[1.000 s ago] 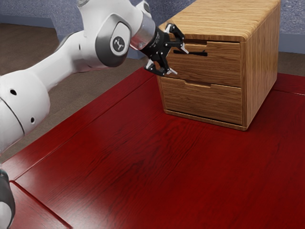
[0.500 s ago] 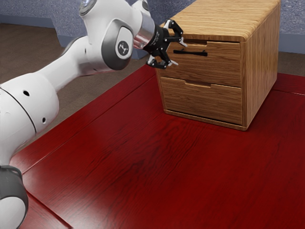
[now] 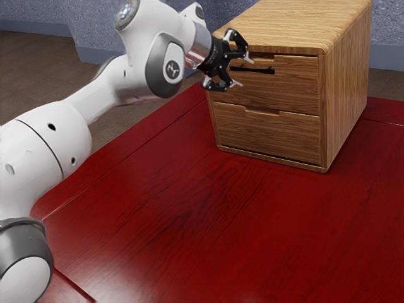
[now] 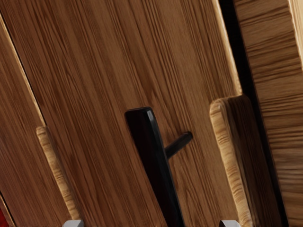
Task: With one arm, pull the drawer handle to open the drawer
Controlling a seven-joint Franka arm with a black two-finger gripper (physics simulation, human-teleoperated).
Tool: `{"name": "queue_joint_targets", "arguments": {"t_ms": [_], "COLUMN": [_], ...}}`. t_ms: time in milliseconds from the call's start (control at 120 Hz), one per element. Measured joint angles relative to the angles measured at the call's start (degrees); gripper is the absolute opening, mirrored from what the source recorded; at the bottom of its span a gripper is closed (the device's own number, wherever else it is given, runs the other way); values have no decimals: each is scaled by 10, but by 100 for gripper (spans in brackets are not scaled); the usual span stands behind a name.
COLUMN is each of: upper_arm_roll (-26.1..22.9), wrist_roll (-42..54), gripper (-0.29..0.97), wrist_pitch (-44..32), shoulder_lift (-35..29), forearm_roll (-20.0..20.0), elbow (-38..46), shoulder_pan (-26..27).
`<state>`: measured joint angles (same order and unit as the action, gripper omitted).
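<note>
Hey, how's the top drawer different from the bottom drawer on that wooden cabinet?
The top drawer carries a black bar handle; the bottom drawer shows none. The open hand is at the end of the top drawer's handle, while the bottom drawer has no hand at it. Both have the same wood grain, a shallow notch in the upper edge, and fronts that look level with the cabinet.
</note>
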<state>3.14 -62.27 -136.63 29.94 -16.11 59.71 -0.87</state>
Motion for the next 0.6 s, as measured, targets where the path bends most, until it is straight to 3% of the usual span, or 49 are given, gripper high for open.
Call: {"name": "queue_joint_targets", "arguments": {"t_ms": [600], "upper_arm_roll": [-19], "wrist_roll": [16], "gripper": [24], "wrist_pitch": [-16], "shoulder_lift": [11], "forearm_roll": [-11], "elbow": [1], "shoulder_pan": [-12]}}
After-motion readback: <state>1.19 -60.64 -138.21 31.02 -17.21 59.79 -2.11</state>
